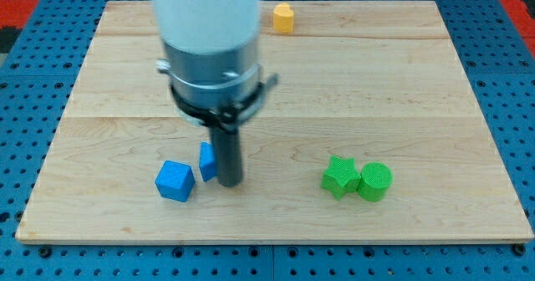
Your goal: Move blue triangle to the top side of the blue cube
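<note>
The blue cube [175,181] sits on the wooden board near the view's bottom left. The blue triangle [206,160] lies just to the cube's upper right, partly hidden behind my rod. My tip [231,183] rests on the board right against the triangle's right side, to the right of the cube. The arm's white and grey body covers the board above it.
A green star [338,176] and a green cylinder [375,181] touch each other at the view's lower right. A yellow block [283,17] stands near the board's top edge. The wooden board [401,89] lies on a blue pegboard.
</note>
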